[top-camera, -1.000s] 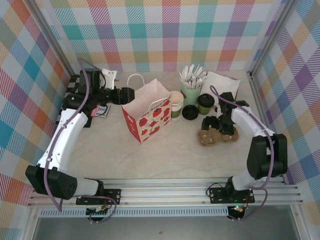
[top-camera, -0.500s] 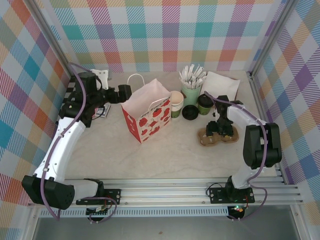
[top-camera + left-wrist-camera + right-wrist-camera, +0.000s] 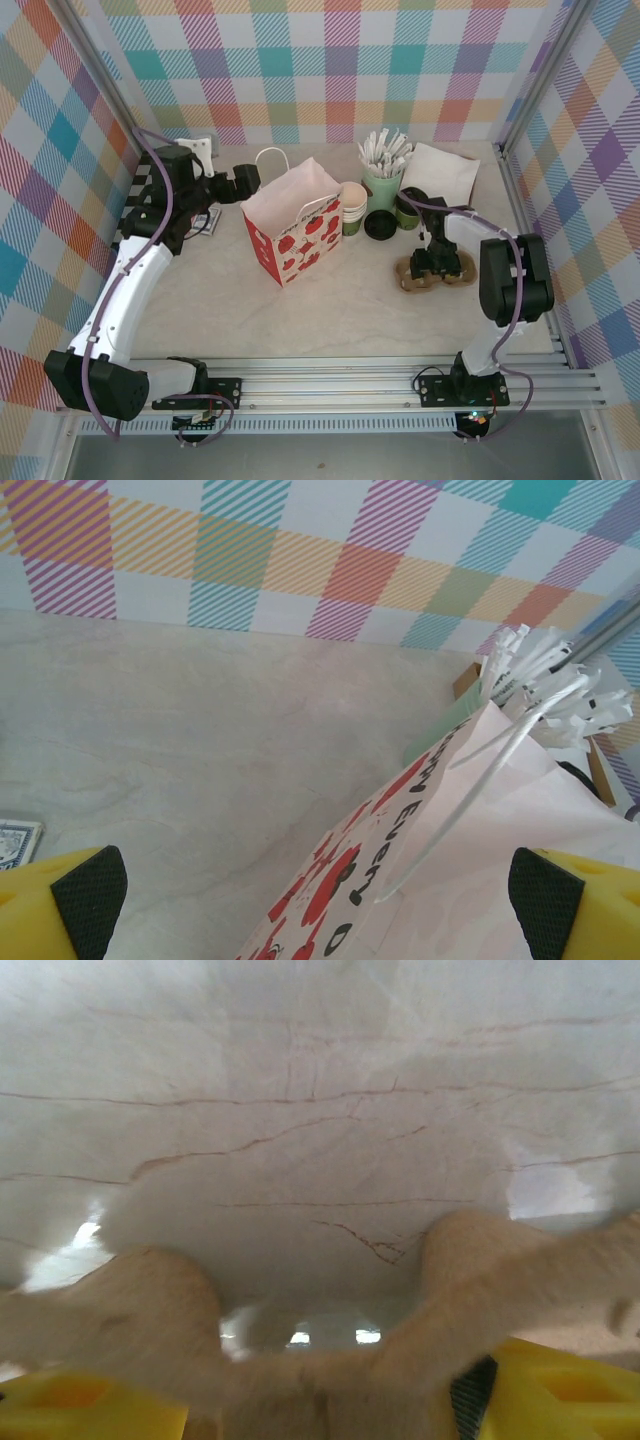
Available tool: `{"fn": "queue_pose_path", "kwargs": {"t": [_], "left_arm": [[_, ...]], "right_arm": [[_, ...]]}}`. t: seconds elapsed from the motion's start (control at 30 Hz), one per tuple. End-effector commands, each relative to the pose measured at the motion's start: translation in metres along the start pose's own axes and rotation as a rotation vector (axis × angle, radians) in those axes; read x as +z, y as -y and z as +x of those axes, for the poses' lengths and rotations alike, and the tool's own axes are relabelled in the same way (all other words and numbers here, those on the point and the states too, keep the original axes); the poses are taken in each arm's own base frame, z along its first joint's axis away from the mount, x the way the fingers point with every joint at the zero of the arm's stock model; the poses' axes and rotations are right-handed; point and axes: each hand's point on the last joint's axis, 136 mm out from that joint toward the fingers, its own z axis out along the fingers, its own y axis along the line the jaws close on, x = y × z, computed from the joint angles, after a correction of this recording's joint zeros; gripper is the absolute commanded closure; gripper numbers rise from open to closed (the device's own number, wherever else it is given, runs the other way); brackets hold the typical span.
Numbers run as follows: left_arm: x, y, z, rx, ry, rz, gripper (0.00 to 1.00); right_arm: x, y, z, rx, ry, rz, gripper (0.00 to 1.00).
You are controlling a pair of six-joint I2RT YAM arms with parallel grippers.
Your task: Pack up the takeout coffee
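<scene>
Left fingers (image 3: 60, 905), spread wide and holding nothing, hover just beside the upper rim of the white paper bag (image 3: 295, 220). Right fingers (image 3: 560, 1390) straddle the brown pulp cup carrier (image 3: 412, 277) lying on the desk (image 3: 340, 310); whether they clamp it cannot be told. The takeout coffee (image 3: 408, 208) stands upright on the desk just behind the carrier, apart from the bag.

Bag mouth (image 3: 288, 195) gapes upward, handle (image 3: 268, 158) looping at its far rim. The takeout coffee (image 3: 406, 207) is boxed in: stick cup (image 3: 381, 185) behind, black disc (image 3: 379, 226) left, right arm (image 3: 458, 226) alongside. Near desk (image 3: 330, 310) free.
</scene>
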Motion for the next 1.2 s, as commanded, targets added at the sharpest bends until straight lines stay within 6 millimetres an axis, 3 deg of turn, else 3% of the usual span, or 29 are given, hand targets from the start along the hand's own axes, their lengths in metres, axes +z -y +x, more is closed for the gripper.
{"fn": "queue_pose_path", "kwargs": {"t": [0.0, 0.23, 0.53, 0.7, 0.8, 0.93, 1.0, 1.17], "left_arm": [[-0.01, -0.001, -0.013, 0.001, 0.07, -0.018, 0.0], [-0.006, 0.005, -0.01, -0.001, 0.026, 0.011, 0.0], [-0.001, 0.031, -0.007, 0.038, -0.002, 0.166, 0.0], [0.013, 0.029, 0.002, 0.031, -0.091, 0.151, 0.0], [0.021, 0.032, 0.006, 0.023, -0.146, 0.143, 0.01], [0.031, 0.049, 0.013, 0.051, -0.231, 0.194, 0.03], [0.036, 0.056, 0.015, 0.082, -0.245, 0.194, 0.07], [0.043, 0.072, 0.019, 0.147, -0.278, 0.208, 0.47]], "right_arm": [[0.001, -0.001, 0.006, 0.005, -0.013, 0.017, 0.37], [-0.042, -0.004, -0.003, -0.044, 0.137, 0.075, 0.57], [-0.094, -0.01, -0.009, -0.094, 0.442, 0.152, 0.58], [-0.142, -0.028, -0.011, -0.105, 0.553, 0.038, 0.58], [-0.182, -0.042, -0.016, -0.109, 0.61, -0.06, 0.58], [-0.231, -0.059, -0.028, -0.121, 0.683, -0.162, 0.58], [-0.251, -0.066, -0.036, -0.121, 0.702, -0.2, 0.58], [-0.31, -0.088, -0.055, -0.116, 0.782, -0.341, 0.57]]}}
